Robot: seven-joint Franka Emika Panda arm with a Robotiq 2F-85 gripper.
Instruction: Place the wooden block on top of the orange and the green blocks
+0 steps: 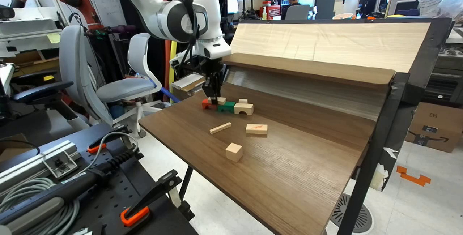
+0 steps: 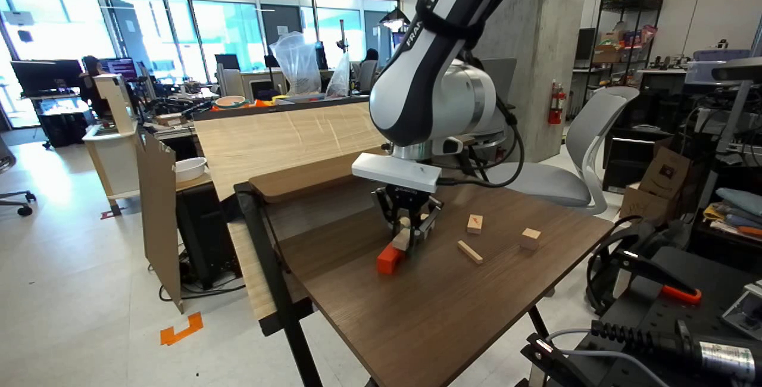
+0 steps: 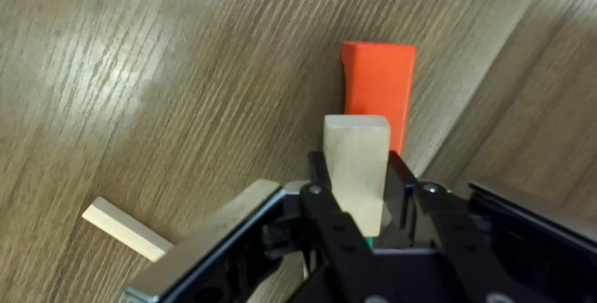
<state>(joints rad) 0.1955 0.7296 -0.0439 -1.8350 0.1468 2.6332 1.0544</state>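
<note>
Wooden block (image 3: 357,175) is spanning the pair

It is lying over the orange block (image 3: 380,79) and the green block (image 1: 226,107), apparently touching both, so each is likely supporting one end. Your gripper (image 3: 357,161) is pinching its long sides, probably to align it along the pair; you are seemingly needing only a release. Past the table (image 1: 289,170), a cardboard box (image 1: 434,119) is standing, its contents hidden.

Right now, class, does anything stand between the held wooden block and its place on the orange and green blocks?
Nothing visible does. The gripper holds the wooden block right over the orange block and the green block; whether it touches them is unclear.
</note>
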